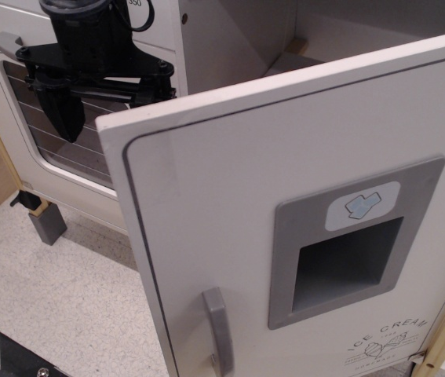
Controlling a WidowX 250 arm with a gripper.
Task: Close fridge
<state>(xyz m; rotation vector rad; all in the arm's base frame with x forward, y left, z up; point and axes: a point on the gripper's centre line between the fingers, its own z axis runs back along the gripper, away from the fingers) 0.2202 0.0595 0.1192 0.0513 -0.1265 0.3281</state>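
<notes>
Gripper: the black gripper [104, 98] hung at the far left, in front of the oven window; its left finger [59, 110] pointed down and the right one sat by the door's top corner, the two spread apart with nothing between them.
Oven door: a white oven door [18, 169] stood behind the gripper, its window [65, 145] showing wire rack lines.
Fridge door: the fridge [230, 236] door was white, swung open toward the near side and filling the middle and right of the view.
Door handle: a vertical grey handle [218, 330] sat low near its left edge.
Dispenser panel: a grey recessed panel [355, 243] lay right of the handle, with a blue ice icon [361, 206] on a white tag above the hollow, which held nothing visible.
Print: "ICE CREAM" [387, 339] was printed at the lower right.
Fridge cavity: the open interior [308, 35] showed white walls above the door's top edge.
Door to gripper: the door's top left corner lay just right of the gripper; contact could not be told.
</notes>
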